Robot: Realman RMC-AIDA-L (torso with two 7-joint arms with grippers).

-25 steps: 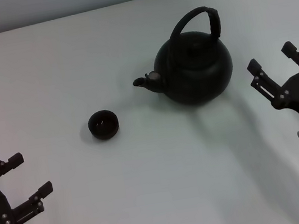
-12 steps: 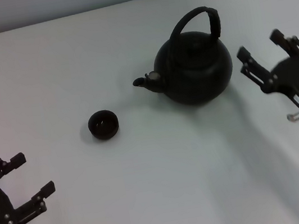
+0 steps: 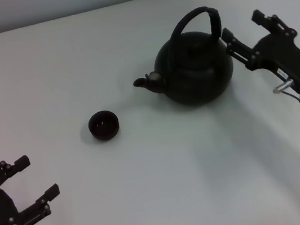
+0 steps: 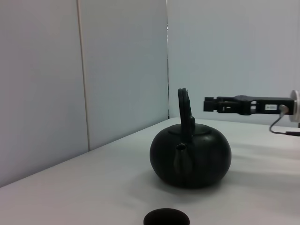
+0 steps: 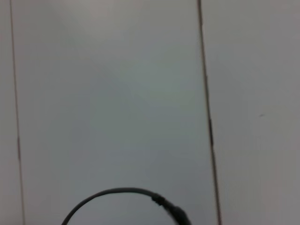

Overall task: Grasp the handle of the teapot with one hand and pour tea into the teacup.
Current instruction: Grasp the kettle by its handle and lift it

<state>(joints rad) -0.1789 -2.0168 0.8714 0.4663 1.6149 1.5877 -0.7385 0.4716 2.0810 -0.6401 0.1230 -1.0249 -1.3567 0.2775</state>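
The matte-black teapot (image 3: 194,68) stands right of centre on the white table, its stubby spout turned toward the teacup (image 3: 104,125), a tiny black bowl to its left. The arched black handle (image 3: 203,14) loops over the lid. My right gripper (image 3: 242,25) hovers open just right of the handle, apart from it, fingers aimed at the pot. The left wrist view shows the teapot (image 4: 191,157), its handle (image 4: 185,108), the teacup's rim (image 4: 166,218) and the right gripper (image 4: 209,104) level with the handle's top. Only the handle's arc (image 5: 117,193) appears in the right wrist view. Near the front left, my left gripper (image 3: 37,177) rests open.
The white table (image 3: 165,173) runs back to a pale panelled wall (image 3: 64,0) behind the teapot. A grey cable loop (image 3: 283,87) hangs off the right wrist.
My right gripper has moved away from the front edge and leftward, closing in on the teapot's handle. The left gripper has drifted slightly to the right. Teapot and teacup have not moved.
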